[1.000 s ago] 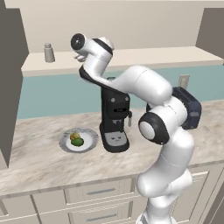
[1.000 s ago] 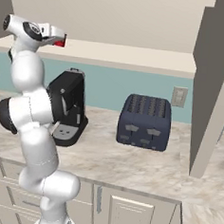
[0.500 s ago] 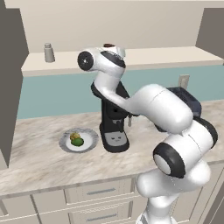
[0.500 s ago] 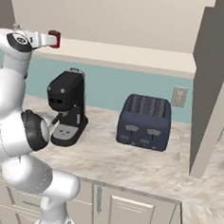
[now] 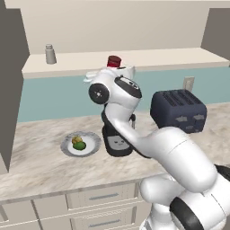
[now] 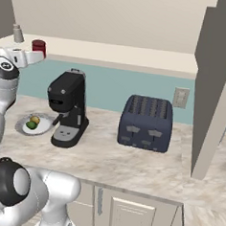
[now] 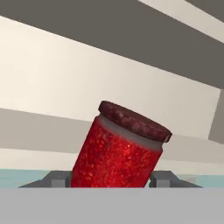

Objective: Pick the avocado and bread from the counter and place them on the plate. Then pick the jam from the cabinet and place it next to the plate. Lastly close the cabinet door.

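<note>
The long beige marble-patterned counter [image 5: 40, 166] bears a black coffee machine [image 6: 67, 109], with a round white speckled-rim plate [image 5: 92, 144] at its left and a dark blue toaster [image 6: 146, 122] at its right.

kitchen | counter [image 5: 40, 164], toaster [image 6: 146, 116], coffee machine [image 6: 67, 106], cabinet [image 6: 114, 56]

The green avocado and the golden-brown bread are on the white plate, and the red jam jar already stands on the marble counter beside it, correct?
Not quite. The red jam jar is up at the cabinet's pale shelf, between the jaws, as the hand view shows. The green avocado and golden-brown bread do lie on the white plate.
</note>
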Controlling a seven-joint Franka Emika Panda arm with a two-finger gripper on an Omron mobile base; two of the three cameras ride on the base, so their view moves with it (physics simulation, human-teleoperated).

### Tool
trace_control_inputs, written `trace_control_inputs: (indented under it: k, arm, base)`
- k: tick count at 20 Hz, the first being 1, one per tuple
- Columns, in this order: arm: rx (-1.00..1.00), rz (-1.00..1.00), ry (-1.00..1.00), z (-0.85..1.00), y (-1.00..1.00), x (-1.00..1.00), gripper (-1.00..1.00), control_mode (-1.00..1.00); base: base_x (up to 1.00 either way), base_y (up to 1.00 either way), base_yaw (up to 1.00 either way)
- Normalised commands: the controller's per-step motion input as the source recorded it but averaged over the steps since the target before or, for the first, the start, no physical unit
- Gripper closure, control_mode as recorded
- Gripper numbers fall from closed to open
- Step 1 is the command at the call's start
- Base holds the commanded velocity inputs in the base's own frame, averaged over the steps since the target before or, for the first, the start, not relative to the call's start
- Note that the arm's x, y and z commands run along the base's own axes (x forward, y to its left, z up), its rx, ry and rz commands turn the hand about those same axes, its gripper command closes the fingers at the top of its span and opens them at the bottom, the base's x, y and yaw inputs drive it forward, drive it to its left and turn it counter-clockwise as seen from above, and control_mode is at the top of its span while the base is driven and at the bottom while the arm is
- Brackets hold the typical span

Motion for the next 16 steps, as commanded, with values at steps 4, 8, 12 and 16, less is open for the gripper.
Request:
trace_control_inputs:
  k: [4,8,12,16]
  arm:
    - [-0.02,0.22,0.0,0.0,0.47,-0.98,1.0,-1.0]
    - [-0.06,0.21,0.06,-0.05,0.7,-0.74,1.0,-1.0]
    - [-0.1,0.22,0.08,-0.51,0.66,-0.54,1.0,-1.0]
    - [-0.13,0.2,0.09,-0.75,0.55,-0.19,1.0,-1.0]
  base:
    - [0.0,0.0,0.0]
    - [0.0,0.0,0.0]
    - [0.0,0.0,0.0]
    - [0.0,0.0,0.0]
